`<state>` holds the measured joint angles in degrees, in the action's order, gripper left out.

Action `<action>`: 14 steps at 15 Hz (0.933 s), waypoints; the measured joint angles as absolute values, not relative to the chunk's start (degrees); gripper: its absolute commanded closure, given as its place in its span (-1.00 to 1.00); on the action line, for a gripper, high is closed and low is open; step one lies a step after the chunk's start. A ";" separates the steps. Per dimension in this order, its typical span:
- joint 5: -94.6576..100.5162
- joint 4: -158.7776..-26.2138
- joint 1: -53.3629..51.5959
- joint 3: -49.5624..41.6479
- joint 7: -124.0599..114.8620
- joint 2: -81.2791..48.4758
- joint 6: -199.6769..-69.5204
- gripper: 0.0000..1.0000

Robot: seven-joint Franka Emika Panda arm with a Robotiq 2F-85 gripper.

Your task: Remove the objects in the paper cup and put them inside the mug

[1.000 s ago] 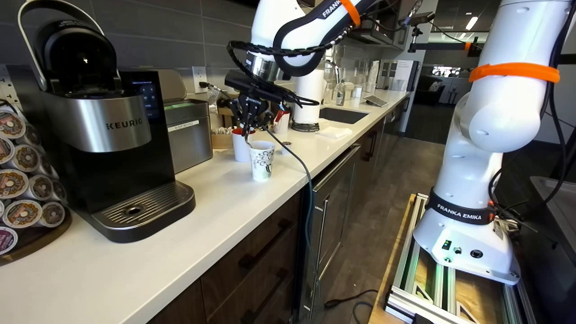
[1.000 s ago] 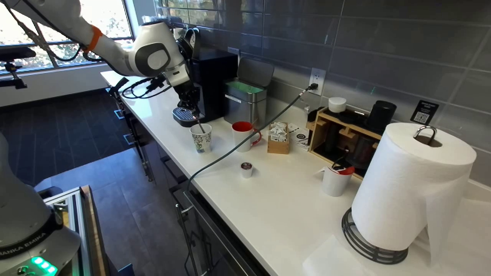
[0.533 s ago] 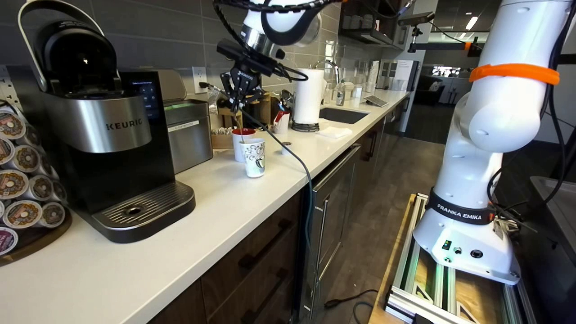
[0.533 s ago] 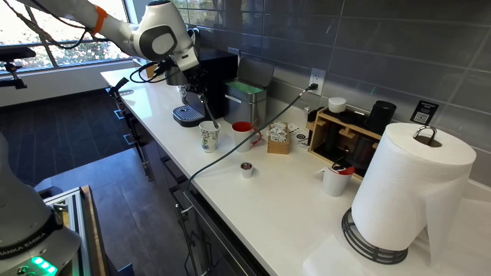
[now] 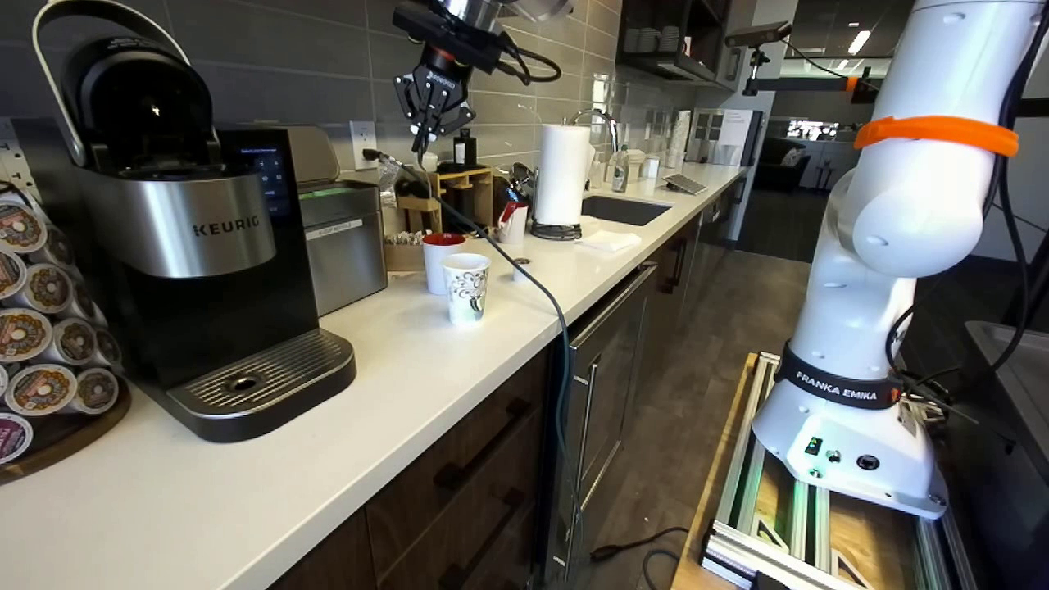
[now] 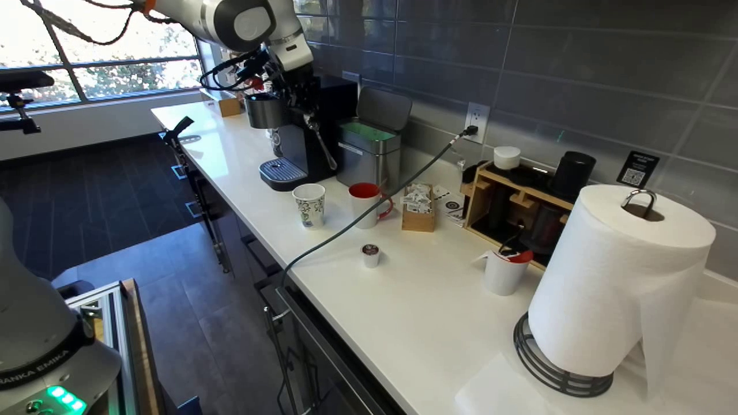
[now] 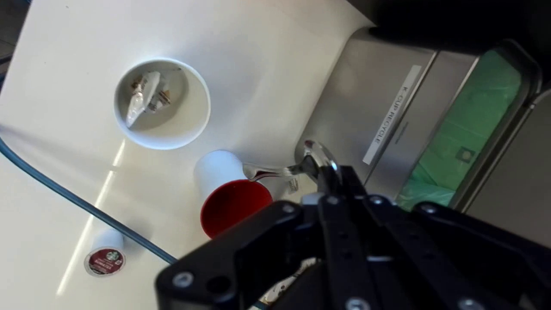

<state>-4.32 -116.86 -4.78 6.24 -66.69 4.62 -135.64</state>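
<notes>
The white paper cup with a leafy pattern stands upright on the counter in both exterior views [image 5: 467, 288] [image 6: 309, 207]. The wrist view looks into the cup [image 7: 189, 112], where crumpled wrappers [image 7: 148, 94] lie at the bottom. The white mug with red inside and a red handle [image 6: 362, 208] stands beside it towards the wall; it also shows in the wrist view [image 7: 234, 206], and I see nothing in its visible part. My gripper [image 5: 421, 135] is shut on a metal spoon [image 6: 326, 147] and holds it clear above the counter. In the wrist view the spoon [image 7: 275, 171] sticks out from the fingertips.
A coffee machine [image 5: 213, 221] and a recycle bin [image 6: 369, 154] stand behind the cups. A cable [image 6: 346, 227] runs across the counter in front of the mug. A coffee pod [image 6: 371, 256], a packet box [image 6: 418, 220] and a paper-towel roll [image 6: 622, 282] stand further along.
My gripper has risen and moved towards the wall. The spoon, which reached into the paper cup before, is now lifted out. The paper cup has shifted slightly on the counter.
</notes>
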 measured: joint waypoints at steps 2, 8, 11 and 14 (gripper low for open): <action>-3.81 -116.00 -4.33 5.91 -66.64 3.43 -138.61 0.98; -0.73 -112.99 -2.75 2.84 -67.39 -4.63 -142.92 0.98; 0.41 -110.97 -2.76 1.11 -68.79 -8.28 -142.92 0.98; 0.18 -109.36 -2.87 0.48 -70.15 -11.08 -142.77 0.98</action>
